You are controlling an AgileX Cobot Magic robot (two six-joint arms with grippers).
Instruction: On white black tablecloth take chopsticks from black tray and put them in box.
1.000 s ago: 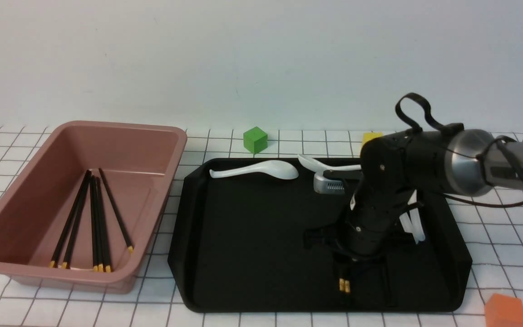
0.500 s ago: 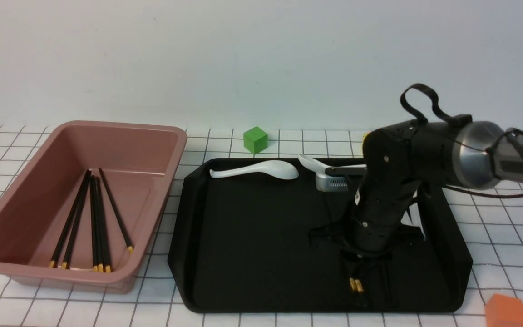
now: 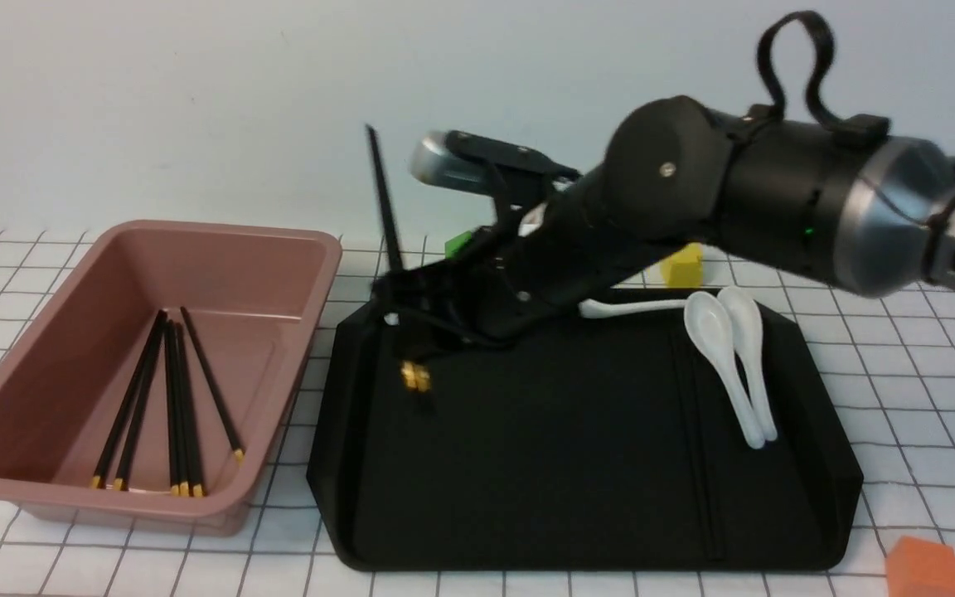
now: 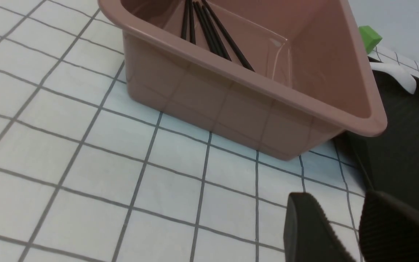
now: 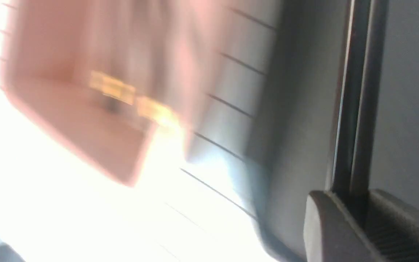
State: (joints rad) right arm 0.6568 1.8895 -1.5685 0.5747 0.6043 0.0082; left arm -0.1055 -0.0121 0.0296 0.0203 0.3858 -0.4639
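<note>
Six chopsticks [image 3: 171, 398] already lie in the box [image 3: 229, 230], gold ends toward the robot. Two more, the pair [image 3: 387, 207], are off the tray [image 3: 527, 497] and in the air. They stand near upright over the tray's far left corner, gold ends down and thin ends up against the wall. One thin dark line [image 3: 697, 448] lies on the tray's right half beside the spoons [image 3: 730, 365]; it looks like a last stick, though I cannot be sure.

By my judgement the task is well past half: the pair has to cross the short gap to the box and be let go, and then that last stick, if it is one, has to follow.

The right gripper [image 5: 353, 211] is clamped on the pair low down, just above the gold ends, so most of their length rises above the jaws. The right wrist view shows both sticks pinched side by side between the pads. The box is just left of the gripper, beside the tray.

The left gripper [image 4: 340, 207] hovers over the cloth [image 4: 86, 145] near the box's near corner, fingers apart, holding nothing.
</note>
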